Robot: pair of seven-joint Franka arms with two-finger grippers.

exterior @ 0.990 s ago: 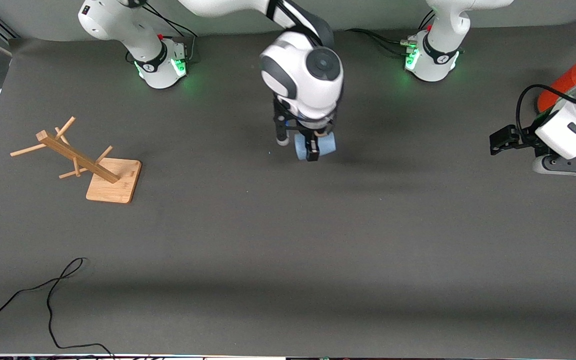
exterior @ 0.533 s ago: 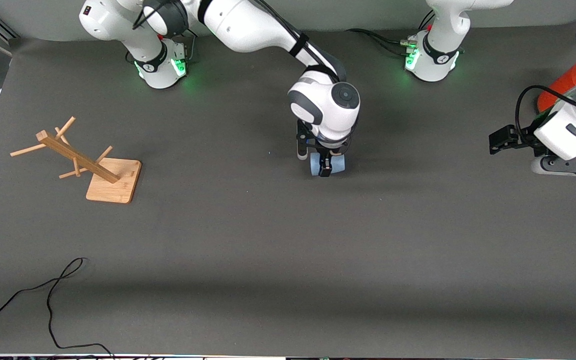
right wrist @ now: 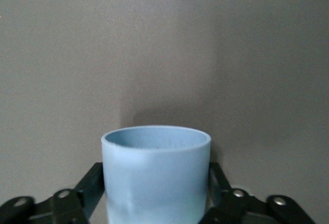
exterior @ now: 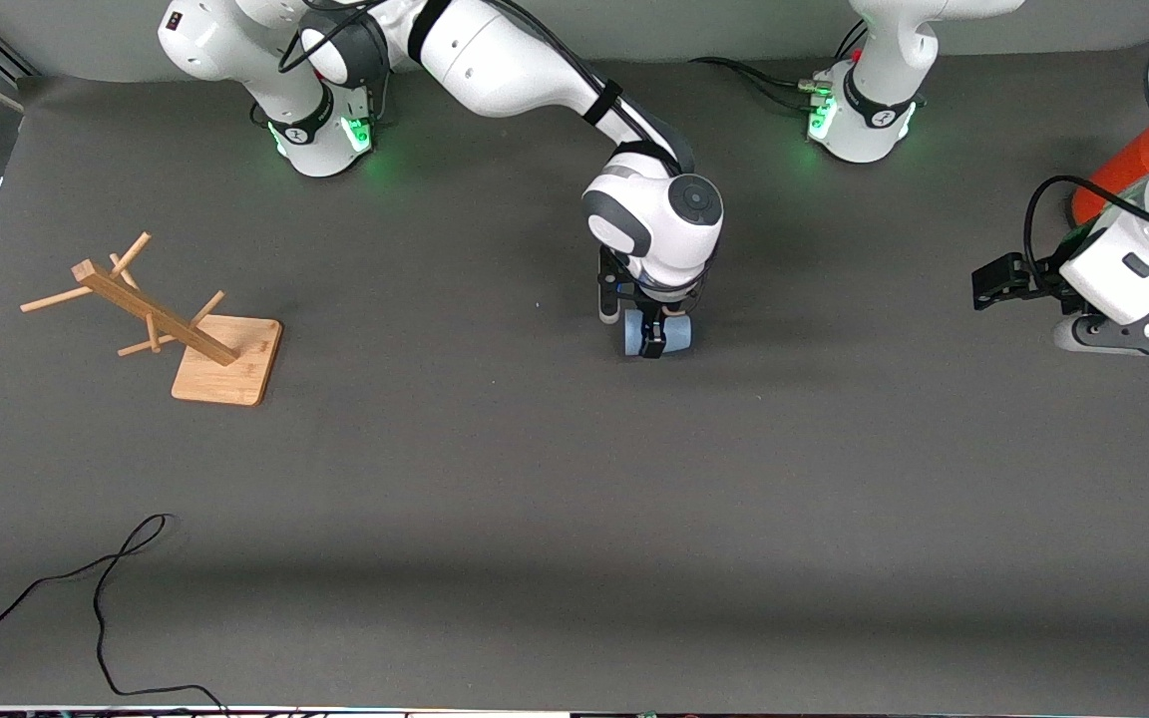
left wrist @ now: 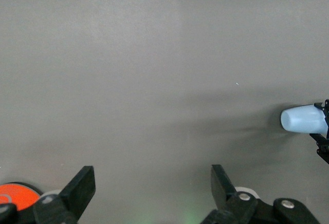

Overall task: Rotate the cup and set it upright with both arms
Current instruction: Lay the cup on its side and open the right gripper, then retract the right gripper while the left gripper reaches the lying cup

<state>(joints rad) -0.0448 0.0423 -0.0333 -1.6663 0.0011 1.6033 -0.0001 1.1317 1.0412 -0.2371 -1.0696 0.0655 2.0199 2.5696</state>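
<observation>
Right gripper (exterior: 651, 334) low around blue cup (exterior: 674, 334) mid-table, left gripper (exterior: 995, 280) waiting, wooden rack (exterior: 171, 324)

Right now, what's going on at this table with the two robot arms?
The right arm reaches to the middle of the table, its claw around a small light-blue cup, fingers on either side of the cup's wall. The cup lies on its side, so it isn't upright yet. The left arm waits at its own end of the table, its claw open and empty, beside an orange cylinder. A wooden rack stands toward the right arm's end.
</observation>
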